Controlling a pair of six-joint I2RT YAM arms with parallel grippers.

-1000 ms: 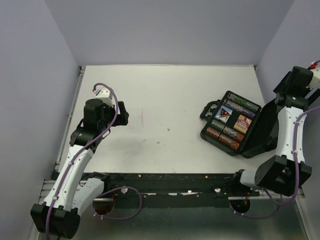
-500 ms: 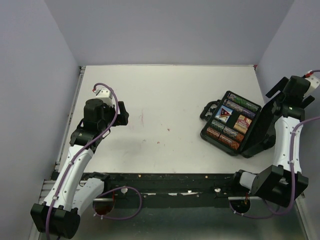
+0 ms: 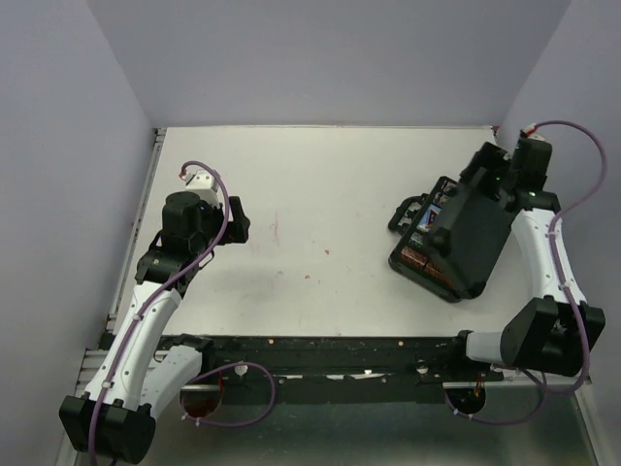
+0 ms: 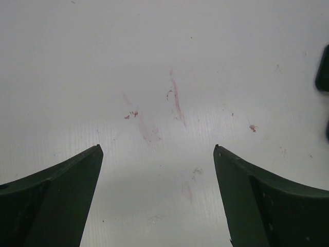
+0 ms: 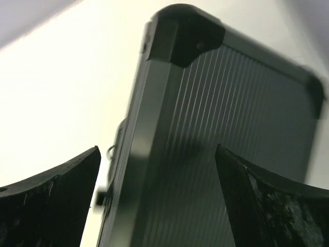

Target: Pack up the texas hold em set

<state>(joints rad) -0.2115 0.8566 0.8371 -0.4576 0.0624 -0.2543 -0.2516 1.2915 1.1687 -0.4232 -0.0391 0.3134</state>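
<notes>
Table: a white board table point(image 3: 330, 175) with pale walls on three sides. From where I stand the arms reach in from the near edge.
Case: the black rectangular hinged texas hold em case point(image 3: 466, 233) sits on the right part of the table, turned at an angle to its edges.
Lid: the ribbed black lid point(image 5: 231, 128) leans over the tray, half shut, with a gap on the left side. Its corners have smooth black caps.
Contents: a strip of brown and dark chip rows point(image 3: 419, 260) shows along the near-left edge of the tray. Above it is a sliver of blue and red print point(image 3: 433, 210), too small to read.
Handle: a black carry handle point(image 3: 406, 212) sticks out on the case's left side.
Right gripper point(image 5: 157, 148): it is up at the far edge of the lid with its fingers spread wide and nothing clamped. I cannot tell whether it touches the lid.
Left gripper point(image 4: 158, 146): it is spread wide and holds nothing, hanging over bare table on the left, well apart from the case.
Marks: faint reddish smears point(image 4: 177, 100) lie on the table under the left gripper.
Writing: no lettering on the lid or the arms is readable.
</notes>
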